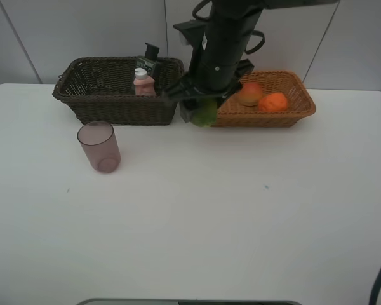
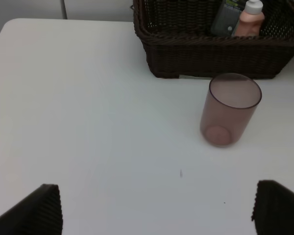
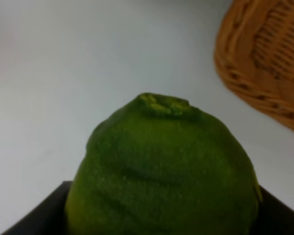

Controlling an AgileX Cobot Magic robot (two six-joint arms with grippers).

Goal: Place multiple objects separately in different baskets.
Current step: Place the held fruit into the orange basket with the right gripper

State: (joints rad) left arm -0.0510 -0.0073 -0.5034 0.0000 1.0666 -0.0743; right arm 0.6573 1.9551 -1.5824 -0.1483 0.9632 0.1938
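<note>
We see right end effector [image 1: 202,109] half-closed on green fruit [image 3: 161,166], just outside rim of orange-tan basket [image 1: 298,115], not over it. Our left end effector [image 2: 157,210] wide open, empty. We'd worry: early release drops fruit onto tabletop [image 1: 241,222], rolls away.

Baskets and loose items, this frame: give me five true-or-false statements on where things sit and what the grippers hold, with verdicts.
1. The right gripper holds the green fruit. True.
2. The mauve cup lies inside the dark brown basket. False: it stands upright on the table, in front of that basket.
3. The orange and the peach-like fruit lie in the orange-tan basket. True.
4. The pink bottle stands in the orange-tan basket. False: it is in the dark brown basket, beside the dark grey bottle.
5. The left gripper is shut on the cup. False: it is open and empty, away from the cup.
</note>
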